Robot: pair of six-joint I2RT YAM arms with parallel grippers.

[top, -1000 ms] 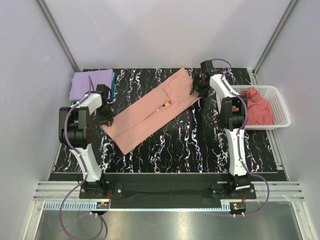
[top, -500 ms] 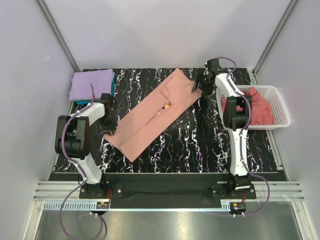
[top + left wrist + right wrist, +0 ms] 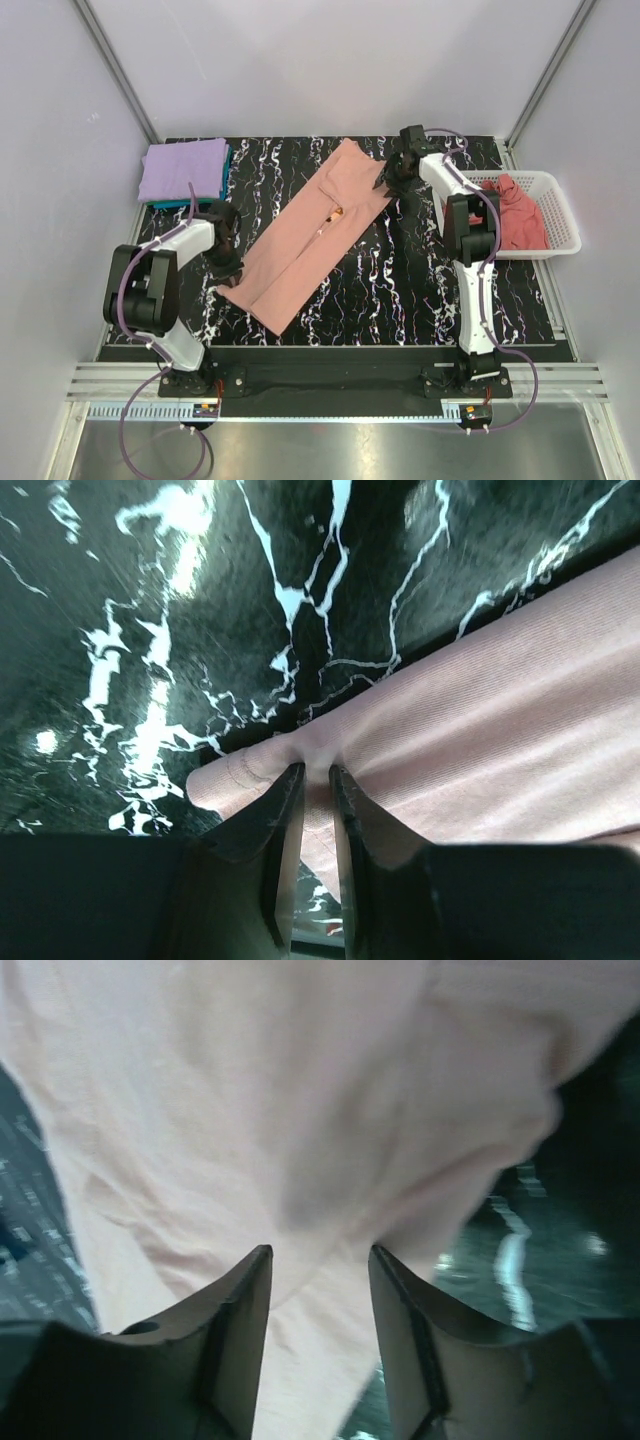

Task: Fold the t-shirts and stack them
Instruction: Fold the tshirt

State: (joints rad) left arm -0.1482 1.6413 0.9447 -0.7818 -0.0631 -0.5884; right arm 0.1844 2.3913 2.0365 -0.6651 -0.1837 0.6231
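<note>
Left jaws were nearly closed, pinching a small pucker of cloth at the edge of the salmon-pink shirt [image 3: 500, 710], at its near-left end. Right jaws stood partly apart at the far-right end of the same shirt. Cloth ran down into the gap between them, but that view was blurred and I could not tell whether they gripped it.

The salmon-pink shirt lay on the black marbled tabletop [image 3: 400, 290] as a long narrow strip. It ran diagonally from near the left arm up toward the right arm, with both long sides turned in toward the middle. A small orange print [image 3: 335, 211] showed at the seam where the flaps met.

At the far-left corner a folded purple shirt [image 3: 183, 170] sat on top of a teal shirt [image 3: 165, 205], of which only a sliver showed. A rose-pink shirt [image 3: 515, 215] lay crumpled in the white basket [image 3: 565, 215] at the right edge.

By my reckoning the job was roughly half done. Two shirts looked folded and stacked. The salmon-pink one had its lengthwise folds but not yet its crosswise ones, and it would then need to go on the pile. The rose-pink shirt appeared untouched, so it had the whole sequence left.
</note>
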